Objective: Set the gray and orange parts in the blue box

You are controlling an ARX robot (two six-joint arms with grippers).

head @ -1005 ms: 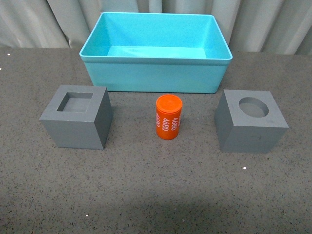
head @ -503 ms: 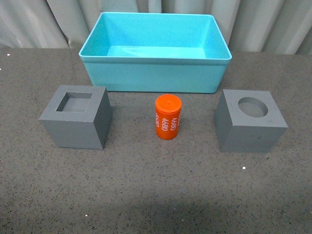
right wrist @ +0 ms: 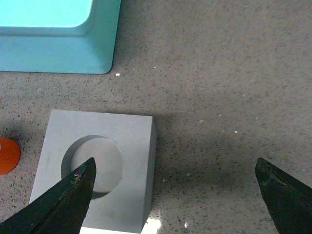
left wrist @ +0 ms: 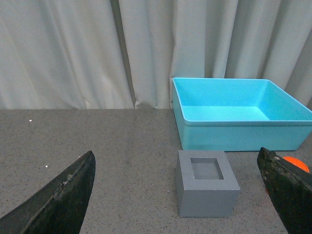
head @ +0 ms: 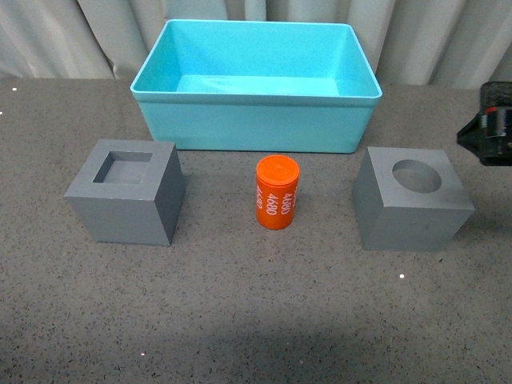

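Note:
The blue box [head: 256, 128] stands at the back centre of the table. In front of it sit a gray cube with a square recess [head: 126, 192] on the left, the orange "4680" cylinder [head: 277, 192] upright in the middle, and a gray cube with a round recess [head: 412, 200] on the right. My right gripper [head: 490, 134] shows at the right edge, above and beside the round-recess cube [right wrist: 131, 170]. In its wrist view it [right wrist: 175, 161] is open and holds nothing. My left gripper [left wrist: 176, 154] is open, facing the square-recess cube [left wrist: 207, 190] and the box [left wrist: 239, 136].
The dark speckled tabletop [head: 256, 312] spreads around the parts. A pale grey curtain [head: 80, 40] hangs behind the box. In the right wrist view I see a box corner [right wrist: 58, 48] and a sliver of the orange cylinder [right wrist: 7, 156].
My right gripper has come into the front view at the right edge. The cubes, cylinder and box have not moved.

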